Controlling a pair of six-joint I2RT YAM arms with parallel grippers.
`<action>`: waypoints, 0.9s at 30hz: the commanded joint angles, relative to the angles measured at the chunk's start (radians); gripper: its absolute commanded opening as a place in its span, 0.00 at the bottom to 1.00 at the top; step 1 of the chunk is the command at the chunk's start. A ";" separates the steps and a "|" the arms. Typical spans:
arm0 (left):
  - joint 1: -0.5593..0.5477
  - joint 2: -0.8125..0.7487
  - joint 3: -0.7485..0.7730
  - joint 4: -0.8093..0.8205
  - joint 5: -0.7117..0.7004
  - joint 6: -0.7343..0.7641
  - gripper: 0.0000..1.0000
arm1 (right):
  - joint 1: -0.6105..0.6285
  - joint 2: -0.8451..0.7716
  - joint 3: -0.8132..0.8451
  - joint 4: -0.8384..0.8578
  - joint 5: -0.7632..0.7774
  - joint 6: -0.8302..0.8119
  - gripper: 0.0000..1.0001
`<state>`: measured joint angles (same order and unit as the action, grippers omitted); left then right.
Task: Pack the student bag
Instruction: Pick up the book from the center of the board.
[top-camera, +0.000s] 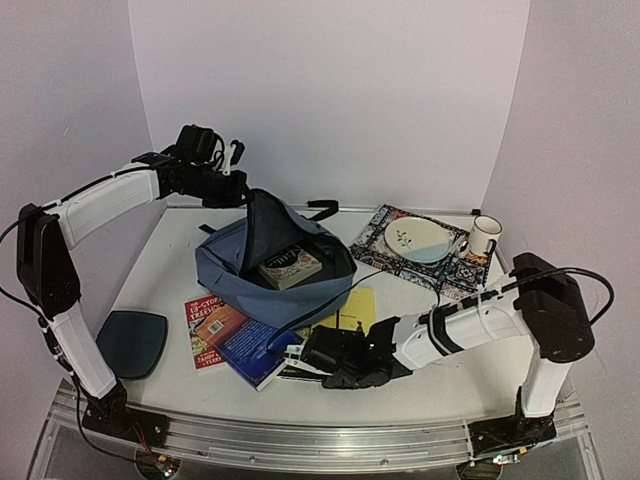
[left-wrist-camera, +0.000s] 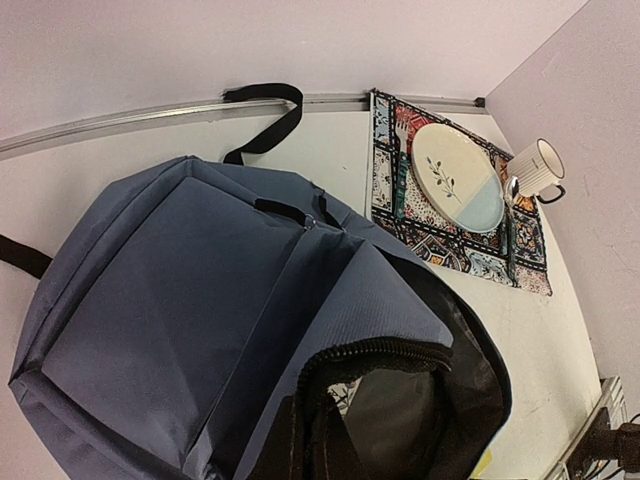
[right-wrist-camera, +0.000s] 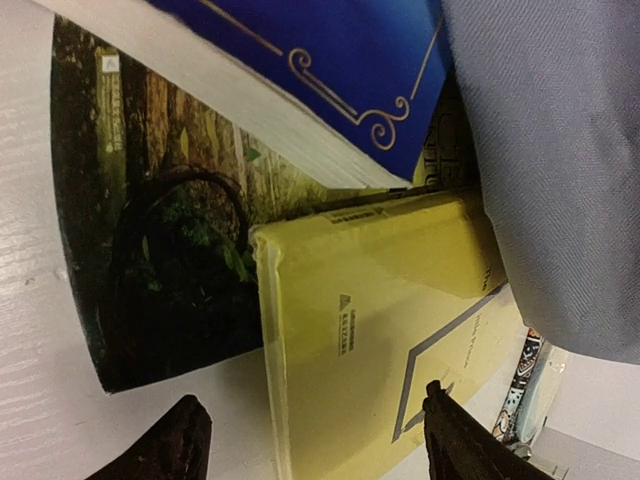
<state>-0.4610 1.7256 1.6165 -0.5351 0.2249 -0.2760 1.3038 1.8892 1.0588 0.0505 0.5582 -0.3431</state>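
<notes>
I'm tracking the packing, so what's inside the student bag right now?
One book with a dark patterned cover lies inside the open student bag. The raised flap and front wall hide the rest of the interior.

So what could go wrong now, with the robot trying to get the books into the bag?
1. The right gripper is open over the yellow book, which looks wedged among other books and partly under the student bag. Lifting it might drag those along.
2. The left gripper seems to hold the flap up. If it slips, the bag could fall shut.
</notes>
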 joint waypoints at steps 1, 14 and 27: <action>0.008 -0.019 0.033 0.010 0.005 0.022 0.00 | 0.013 0.060 0.040 -0.051 0.123 -0.047 0.72; 0.012 -0.007 0.054 0.007 0.011 0.026 0.00 | 0.033 0.189 0.050 -0.021 0.334 -0.038 0.50; 0.014 -0.008 0.069 0.004 0.022 0.026 0.00 | 0.078 -0.091 0.083 -0.189 0.291 -0.059 0.01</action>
<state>-0.4568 1.7259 1.6173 -0.5414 0.2376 -0.2607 1.3647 1.9117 1.1033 0.0188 0.8929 -0.3997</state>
